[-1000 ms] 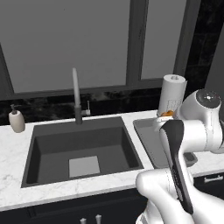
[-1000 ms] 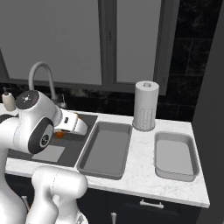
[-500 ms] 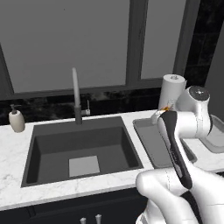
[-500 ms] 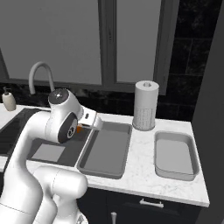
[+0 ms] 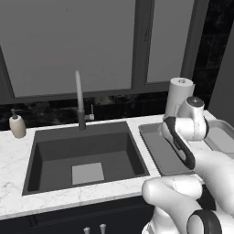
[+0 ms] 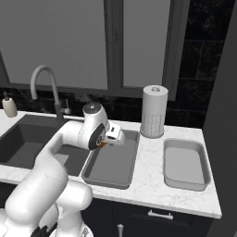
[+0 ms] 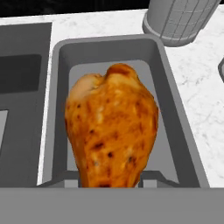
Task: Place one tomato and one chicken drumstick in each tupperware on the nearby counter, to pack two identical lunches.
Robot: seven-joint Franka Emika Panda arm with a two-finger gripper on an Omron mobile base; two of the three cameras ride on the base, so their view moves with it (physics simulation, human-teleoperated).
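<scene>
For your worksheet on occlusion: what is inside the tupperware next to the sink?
Nothing rests in the tupperware beside the sink: its floor looks bare. The chicken drumstick, held above it, covers the floor's middle in the hand view, but the right base view shows that area bare.

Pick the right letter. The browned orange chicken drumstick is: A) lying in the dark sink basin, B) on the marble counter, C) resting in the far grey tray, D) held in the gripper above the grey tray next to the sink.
D: the hand view shows the chicken drumstick held in the shut gripper, hanging over the grey tray beside the sink.
</scene>
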